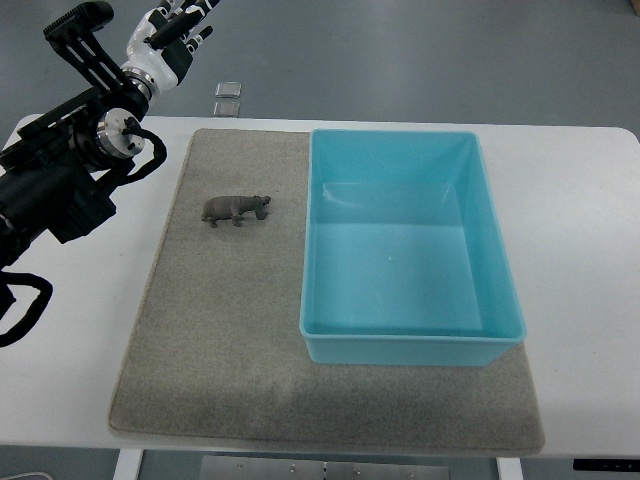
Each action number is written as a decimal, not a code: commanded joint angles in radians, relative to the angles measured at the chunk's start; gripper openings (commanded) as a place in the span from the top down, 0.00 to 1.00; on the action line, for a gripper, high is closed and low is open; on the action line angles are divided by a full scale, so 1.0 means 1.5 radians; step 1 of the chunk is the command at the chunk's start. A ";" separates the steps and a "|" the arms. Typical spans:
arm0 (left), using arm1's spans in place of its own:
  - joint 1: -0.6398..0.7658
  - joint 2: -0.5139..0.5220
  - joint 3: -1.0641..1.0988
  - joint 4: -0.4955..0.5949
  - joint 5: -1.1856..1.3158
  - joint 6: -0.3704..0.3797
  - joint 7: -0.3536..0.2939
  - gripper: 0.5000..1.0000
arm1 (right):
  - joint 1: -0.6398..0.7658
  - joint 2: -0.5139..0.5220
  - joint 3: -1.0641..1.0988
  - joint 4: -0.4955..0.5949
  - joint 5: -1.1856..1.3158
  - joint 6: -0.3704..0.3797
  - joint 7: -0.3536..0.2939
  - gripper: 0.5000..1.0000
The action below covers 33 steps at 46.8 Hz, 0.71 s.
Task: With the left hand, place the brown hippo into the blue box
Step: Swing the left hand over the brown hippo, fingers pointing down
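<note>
A white table (590, 300) fills most of the frame, with a grey-beige mat (210, 340) spread over its middle and a strip of bare tabletop left on either side. The blue box (405, 345) sits on the right half of the mat, open side up and empty, its near wall well short of the mat's lower edge and its far wall at the mat's upper edge. Left of the box the mat is wide and bare apart from the brown hippo (235, 208), which leaves open room all around the toy.

The hippo stands upright in the upper left part of the mat, its head pointing right toward the box, a short gap short of the box's left wall. It is small, dark brown-grey, with stubby legs.

The left hand (172, 40) is in the upper left corner of the frame, beyond the table's far edge and well apart from the hippo, its white fingers spread loosely and holding nothing (the fingertips are cut off by the top edge). The black arm behind it runs off the left edge. Two small square objects (228, 97) lie on the floor beyond the table; what they are is hard to make out.
</note>
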 commanded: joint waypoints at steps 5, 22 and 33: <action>-0.026 0.030 0.069 -0.017 0.061 -0.001 -0.002 0.01 | 0.000 0.000 0.000 0.000 0.000 0.000 0.000 0.13; -0.029 0.060 0.142 -0.077 0.369 -0.029 -0.001 0.02 | -0.001 0.000 0.000 0.001 0.000 0.000 0.000 0.13; -0.098 0.152 0.300 -0.173 0.417 -0.068 0.001 0.02 | 0.000 0.000 0.000 0.000 0.000 0.000 0.000 0.13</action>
